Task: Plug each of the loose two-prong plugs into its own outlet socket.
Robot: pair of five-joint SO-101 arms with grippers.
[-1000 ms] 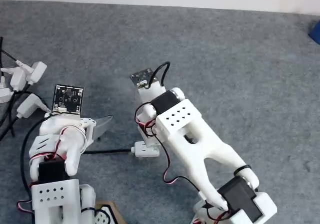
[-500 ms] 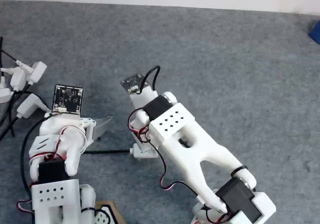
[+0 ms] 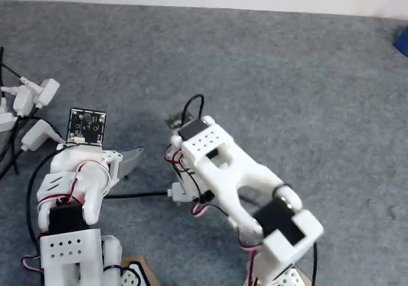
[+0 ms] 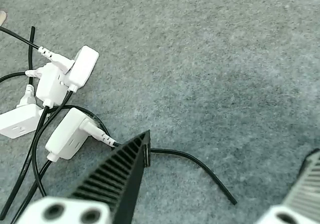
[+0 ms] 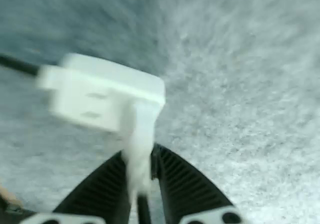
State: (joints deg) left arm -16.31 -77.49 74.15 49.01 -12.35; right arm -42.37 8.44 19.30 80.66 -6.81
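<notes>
Plug (image 5: 136,131) sits clamped in my right claw (image 5: 138,160), touching the socket block (image 5: 95,94); left claw (image 4: 230,145) gapes. Pushed askew, I reckon it jams and the unheld block slides away

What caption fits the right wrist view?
Right gripper shut on a white plug at a white outlet socket with two slots, its black cord trailing over grey carpet.

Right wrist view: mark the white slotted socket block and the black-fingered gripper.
white slotted socket block (image 5: 95,98), right wrist view, slotted face
right gripper (image 5: 140,155), right wrist view, midway between fingertips
</notes>
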